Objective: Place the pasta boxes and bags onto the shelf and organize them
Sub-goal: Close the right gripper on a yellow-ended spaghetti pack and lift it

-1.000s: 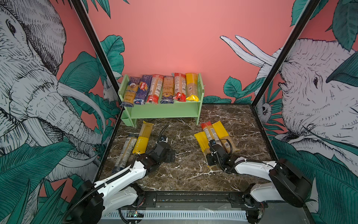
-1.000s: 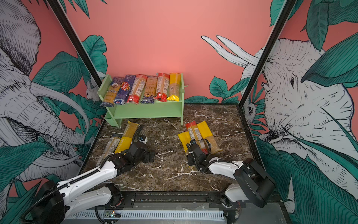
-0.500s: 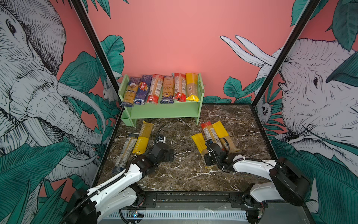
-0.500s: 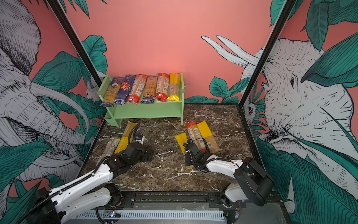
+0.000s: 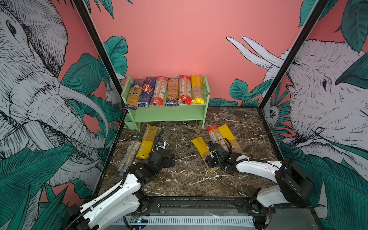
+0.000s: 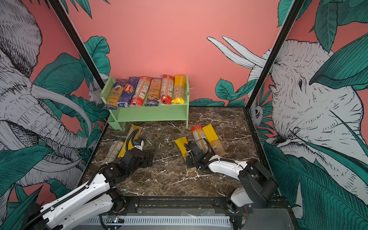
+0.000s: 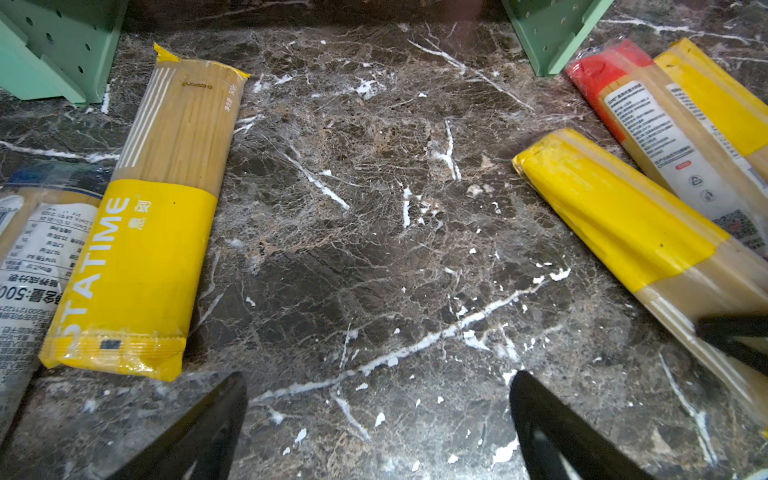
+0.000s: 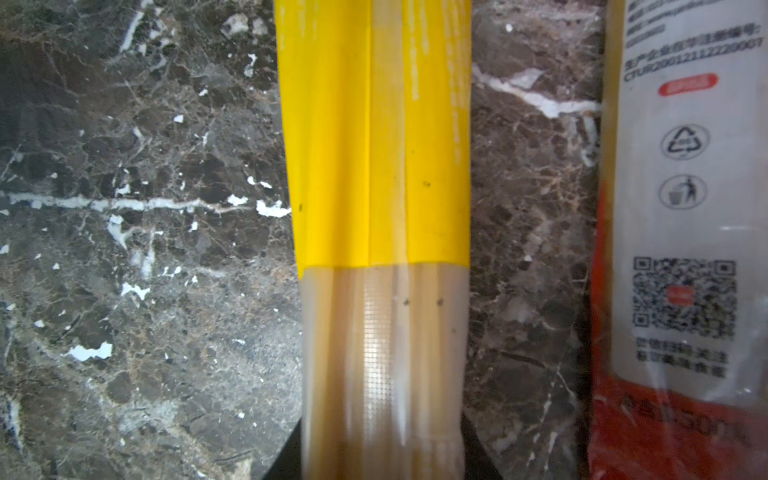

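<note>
The mint-green shelf [image 5: 169,115] [image 6: 151,115] stands against the back wall, with several pasta packs [image 5: 165,91] side by side on its top tier. My right gripper [image 5: 210,161] [image 8: 382,451] is shut on the clear middle of a yellow-ended pack [image 5: 200,146] [image 8: 374,166] [image 7: 615,216] low on the marble. Beside it lie a red-ended pack [image 5: 214,135] [image 8: 681,208] and another yellow-ended pack [image 5: 229,135]. My left gripper [image 5: 169,159] [image 7: 378,378] is open over bare marble, just right of a yellow pack [image 5: 147,143] [image 7: 137,249] and a blue-ended pack [image 5: 128,157].
Patterned walls close in the marble floor [image 5: 185,179] on the left, right and back. The shelf's lower tier [image 5: 169,119] shows nothing on it. A cable loops up from the left wrist [image 5: 159,137].
The yellow-ended pack in my right gripper has swung left, away from the red-ended pack. The left gripper has stayed open and risen a little.
</note>
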Controlling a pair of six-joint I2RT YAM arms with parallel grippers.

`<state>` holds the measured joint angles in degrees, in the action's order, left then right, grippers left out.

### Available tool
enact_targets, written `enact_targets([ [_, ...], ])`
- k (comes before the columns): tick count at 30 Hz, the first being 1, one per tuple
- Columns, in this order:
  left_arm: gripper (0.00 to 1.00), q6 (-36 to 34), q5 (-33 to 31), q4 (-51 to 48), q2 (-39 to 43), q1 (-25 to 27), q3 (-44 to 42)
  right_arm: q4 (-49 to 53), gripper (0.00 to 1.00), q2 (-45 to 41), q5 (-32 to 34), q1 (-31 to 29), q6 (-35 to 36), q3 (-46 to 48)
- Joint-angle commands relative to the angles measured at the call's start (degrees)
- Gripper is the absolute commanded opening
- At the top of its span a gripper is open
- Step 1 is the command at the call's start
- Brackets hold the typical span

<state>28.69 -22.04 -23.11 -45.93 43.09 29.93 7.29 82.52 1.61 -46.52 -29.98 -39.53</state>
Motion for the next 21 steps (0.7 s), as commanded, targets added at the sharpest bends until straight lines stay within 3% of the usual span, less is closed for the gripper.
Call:
enact_targets([
  [1,0.99,0.01,-2.02,-2.11,1.42,0.28,-0.70,-5.36,0.00,-1.70,0.26,-0.49,0.40,-3.25],
  [21,0.99,0.64,-3.98,-4.10,3.00,0.24,0.23,-4.82,0.00,-5.61,1.58,-1.68,2.95,-10.17],
])
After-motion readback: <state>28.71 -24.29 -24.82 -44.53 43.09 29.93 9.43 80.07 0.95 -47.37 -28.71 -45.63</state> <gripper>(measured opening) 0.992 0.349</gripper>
